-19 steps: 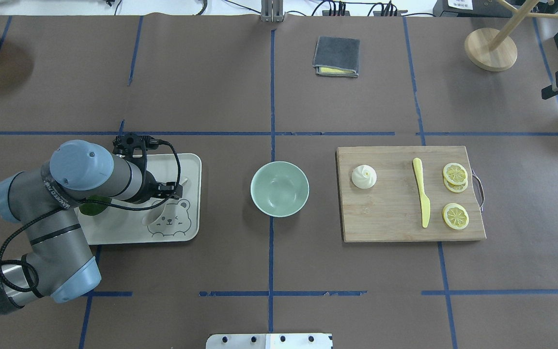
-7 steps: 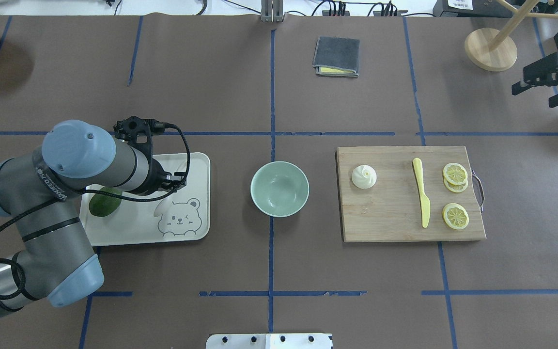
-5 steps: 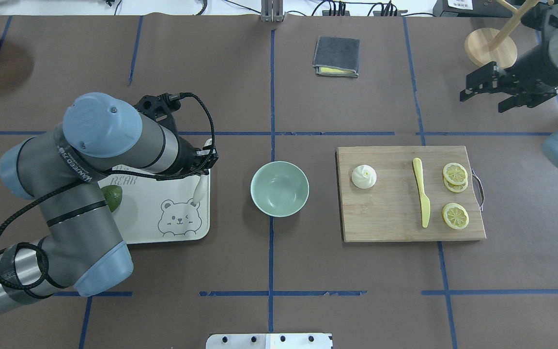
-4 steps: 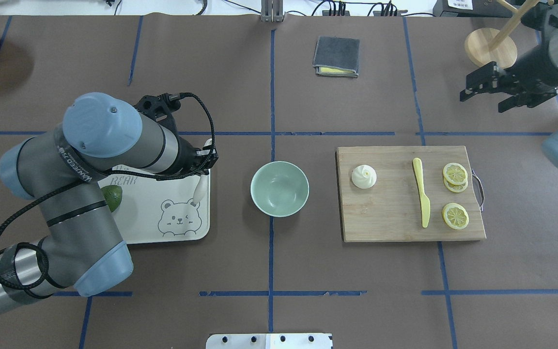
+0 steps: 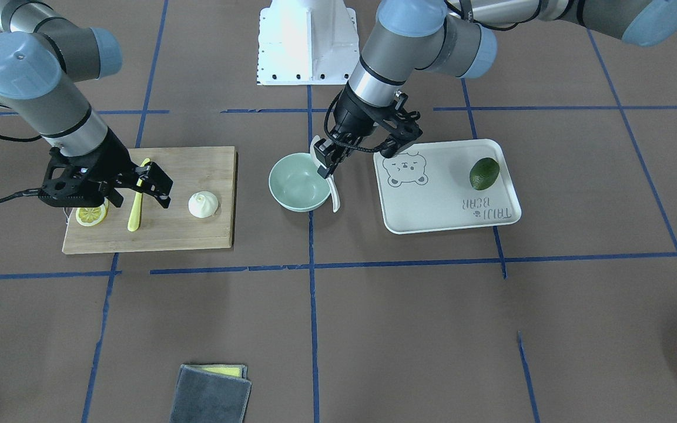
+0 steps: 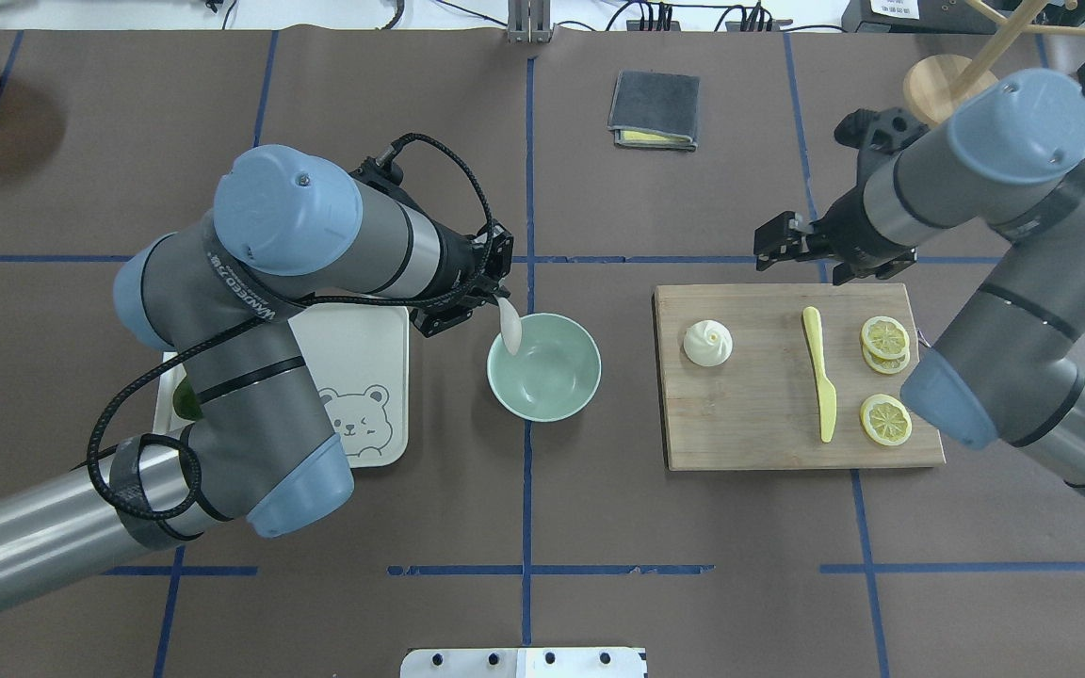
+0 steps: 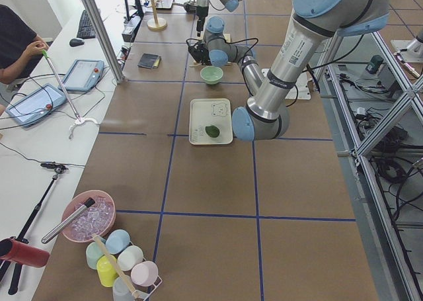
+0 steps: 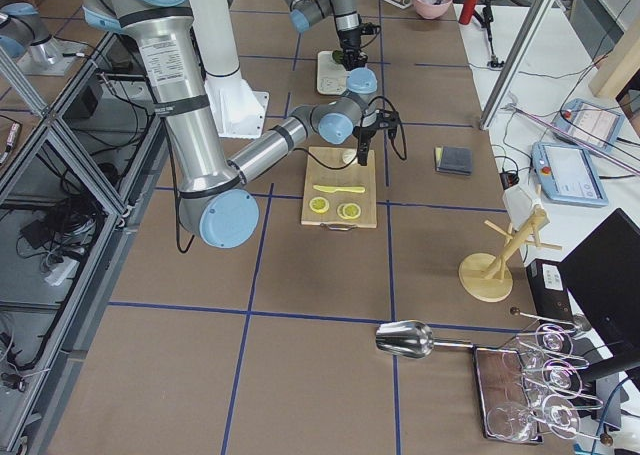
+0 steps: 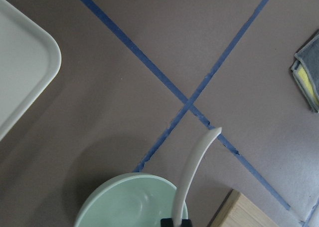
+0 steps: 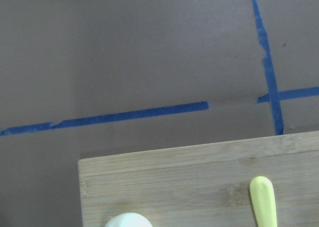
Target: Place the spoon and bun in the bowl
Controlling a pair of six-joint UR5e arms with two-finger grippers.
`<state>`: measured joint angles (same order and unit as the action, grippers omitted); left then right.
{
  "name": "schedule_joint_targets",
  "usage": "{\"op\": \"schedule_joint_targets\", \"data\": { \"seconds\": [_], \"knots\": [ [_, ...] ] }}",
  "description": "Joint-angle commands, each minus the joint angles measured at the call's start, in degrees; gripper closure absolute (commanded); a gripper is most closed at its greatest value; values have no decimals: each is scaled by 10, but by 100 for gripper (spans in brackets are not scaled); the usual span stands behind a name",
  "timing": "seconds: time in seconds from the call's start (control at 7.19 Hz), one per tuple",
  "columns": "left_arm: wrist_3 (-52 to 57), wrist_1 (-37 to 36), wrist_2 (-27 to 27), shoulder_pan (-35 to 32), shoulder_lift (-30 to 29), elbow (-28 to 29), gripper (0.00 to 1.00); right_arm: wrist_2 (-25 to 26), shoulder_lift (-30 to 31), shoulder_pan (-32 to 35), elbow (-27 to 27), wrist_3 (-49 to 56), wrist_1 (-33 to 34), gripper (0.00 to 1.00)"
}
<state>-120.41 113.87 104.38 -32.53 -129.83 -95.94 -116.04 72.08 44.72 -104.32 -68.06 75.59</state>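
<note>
The pale mint-green bowl (image 6: 543, 367) stands at the table's middle. My left gripper (image 6: 478, 299) is shut on the off-white spoon (image 6: 510, 331) and holds it by the handle, scoop hanging over the bowl's left rim. The spoon (image 5: 334, 197) and the bowl (image 5: 296, 187) also show in the front view, and the spoon (image 9: 192, 177) in the left wrist view. The white pleated bun (image 6: 707, 343) sits on the wooden cutting board (image 6: 759, 414). My right gripper (image 6: 792, 254) is open and empty above the board's far edge, to the right of the bun and beyond it.
A white bear-printed tray (image 6: 364, 339) with a dark green avocado (image 5: 484, 173) lies left of the bowl. A yellow knife (image 6: 820, 377) and lemon slices (image 6: 884, 337) lie on the board. A grey cloth (image 6: 654, 108) and a wooden stand (image 6: 952, 94) are at the back.
My left gripper lifted the spoon off the tray and carried it right to the bowl's rim. My right arm swung in from the far right to the board's far edge.
</note>
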Motion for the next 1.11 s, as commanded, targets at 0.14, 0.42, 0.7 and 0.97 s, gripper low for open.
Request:
{"op": "schedule_joint_targets", "data": {
  "seconds": [0.14,0.42,0.7,0.97],
  "knots": [
    [-38,85,-87,40,-21,91,100,41,-12,-56,2,-27,0,0],
    [-29,86,-102,55,-17,92,100,63,-25,-83,8,-47,1,0],
    [11,85,-99,56,-14,88,23,65,-25,-89,9,-49,1,0],
    [60,81,-86,55,11,46,0,66,-26,-91,15,-49,1,0]
  ]
}}
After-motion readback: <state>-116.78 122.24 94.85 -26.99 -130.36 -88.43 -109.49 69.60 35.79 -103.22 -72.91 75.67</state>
